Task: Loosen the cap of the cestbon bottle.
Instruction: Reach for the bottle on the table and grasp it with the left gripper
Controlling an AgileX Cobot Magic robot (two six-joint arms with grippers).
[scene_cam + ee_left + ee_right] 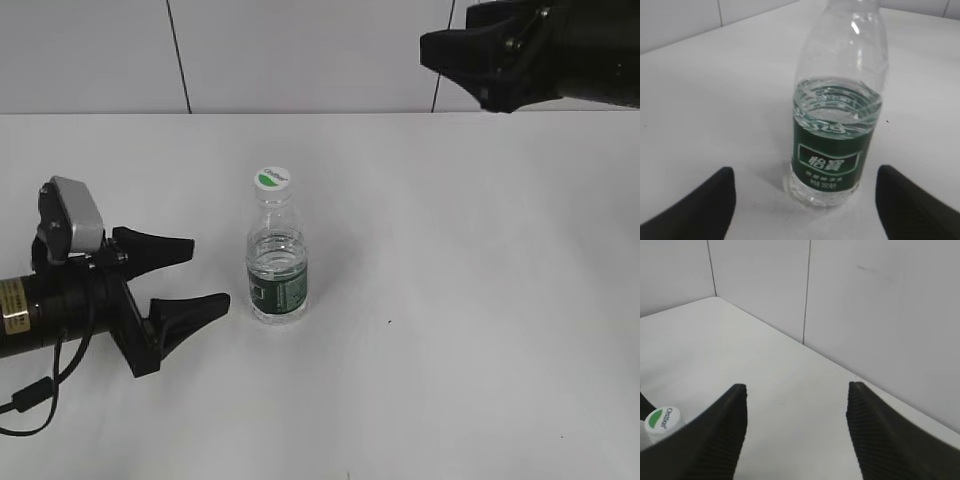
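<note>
1. White bench (450, 300) meets a pale panelled wall (300, 50).
2. The cestbon bottle (277, 270) stands upright on it, cap (272, 180) on.
3. The left gripper (205, 275) lies just beside the bottle, fingers (160, 247) wide, empty.
4. The right gripper (796, 405) hangs well above the bottle, fingers (875, 435) wide, empty.

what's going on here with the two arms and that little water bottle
Nothing is gripped yet. The cestbon bottle stands upright on the white table, partly filled, with its white cap on. The left gripper sits low beside it, jaws open and facing the bottle without touching it. The right gripper hangs high above the table, off to the side of the cap, also open.
</note>
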